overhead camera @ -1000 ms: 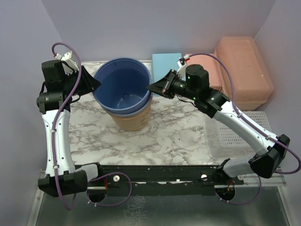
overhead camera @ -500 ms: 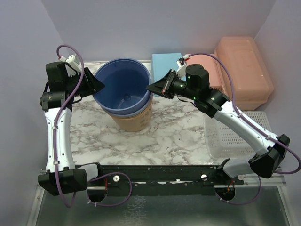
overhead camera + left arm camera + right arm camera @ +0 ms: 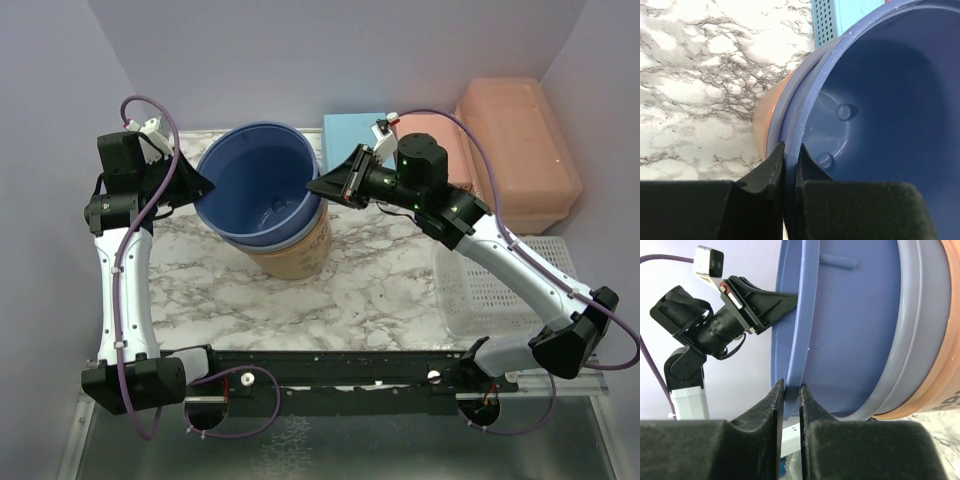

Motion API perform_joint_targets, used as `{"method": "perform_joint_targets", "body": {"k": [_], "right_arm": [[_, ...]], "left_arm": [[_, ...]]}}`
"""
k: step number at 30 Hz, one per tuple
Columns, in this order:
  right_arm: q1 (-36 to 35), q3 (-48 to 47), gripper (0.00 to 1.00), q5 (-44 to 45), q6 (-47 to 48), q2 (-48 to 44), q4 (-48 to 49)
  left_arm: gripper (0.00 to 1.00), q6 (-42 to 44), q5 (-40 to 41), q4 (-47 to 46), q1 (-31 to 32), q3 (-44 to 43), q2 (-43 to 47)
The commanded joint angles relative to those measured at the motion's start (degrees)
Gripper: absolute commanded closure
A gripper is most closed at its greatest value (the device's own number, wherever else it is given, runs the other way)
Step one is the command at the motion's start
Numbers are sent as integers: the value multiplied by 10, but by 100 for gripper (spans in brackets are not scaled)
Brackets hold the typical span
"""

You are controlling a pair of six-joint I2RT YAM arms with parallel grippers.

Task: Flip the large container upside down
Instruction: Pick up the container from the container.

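jaws, left and right, clamp the inner blue bucket's (image 3: 262,180) rim; three buckets (image 3: 300,252) nested, one large container (image 3: 520,150).

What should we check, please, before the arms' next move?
1. The left gripper is shut on the blue bucket's rim: ok.
2. The right gripper is shut on the opposite rim: ok.
3. The blue bucket is free of the orange bucket: not ok, nested.
4. The large peach box is grasped: not ok, untouched, back right.
5. The perforated basket is clear of the swing: cannot tell.
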State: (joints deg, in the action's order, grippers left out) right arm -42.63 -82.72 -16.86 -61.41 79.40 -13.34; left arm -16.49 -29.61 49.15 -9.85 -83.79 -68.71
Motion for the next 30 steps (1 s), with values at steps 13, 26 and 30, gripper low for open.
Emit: {"method": "perform_joint_targets", "body": {"k": [13,26,30], "right_arm": [[4,-82,55,3,57,30,-49],[5,-52,26,64,78,9,-73],[4,-52,25,59,83,5,-71]], "left_arm": [[100,-160,-108,-154,4,-44,36],[100,-199,-86,-199,4,-28,50],[100,-201,-79,-202,5,-30,50]]}}
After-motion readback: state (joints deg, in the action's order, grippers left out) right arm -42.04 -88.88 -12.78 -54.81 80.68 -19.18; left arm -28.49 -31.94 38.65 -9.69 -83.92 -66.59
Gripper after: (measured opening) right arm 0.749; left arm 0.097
